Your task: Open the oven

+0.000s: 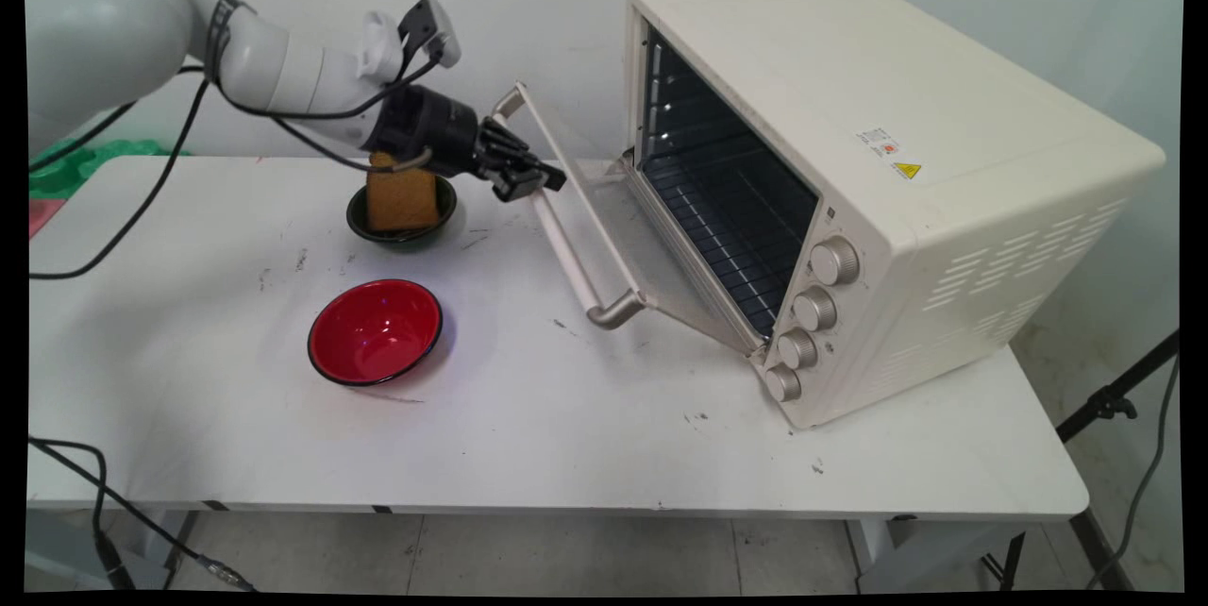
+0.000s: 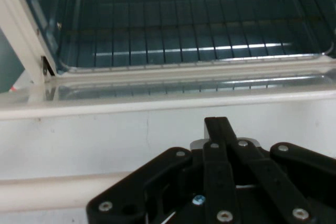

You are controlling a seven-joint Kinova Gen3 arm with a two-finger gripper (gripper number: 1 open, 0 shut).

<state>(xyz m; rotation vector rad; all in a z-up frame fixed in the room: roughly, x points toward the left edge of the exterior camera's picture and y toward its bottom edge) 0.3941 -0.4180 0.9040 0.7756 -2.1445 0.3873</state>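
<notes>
My black gripper (image 1: 540, 179) is shut with nothing in it, and its tips are on the outer side of the oven door (image 1: 604, 210). The door hangs partly open, tilted toward the table, with its metal handle bar (image 1: 569, 252) on the near side. In the hand view the gripper (image 2: 216, 127) points at the door's white frame (image 2: 131, 135), with the handle bar (image 2: 47, 192) just below it and the wire rack (image 2: 184, 30) beyond the glass. The cream toaster oven (image 1: 849, 143) stands at the right, its cavity showing.
Directly under my wrist, a dark green bowl (image 1: 401, 219) holds an upright brown slice of toast (image 1: 401, 195). A red bowl (image 1: 375, 330) with nothing in it sits nearer the front. Several knobs (image 1: 813, 309) line the oven's front. Black cables hang from the arm at left.
</notes>
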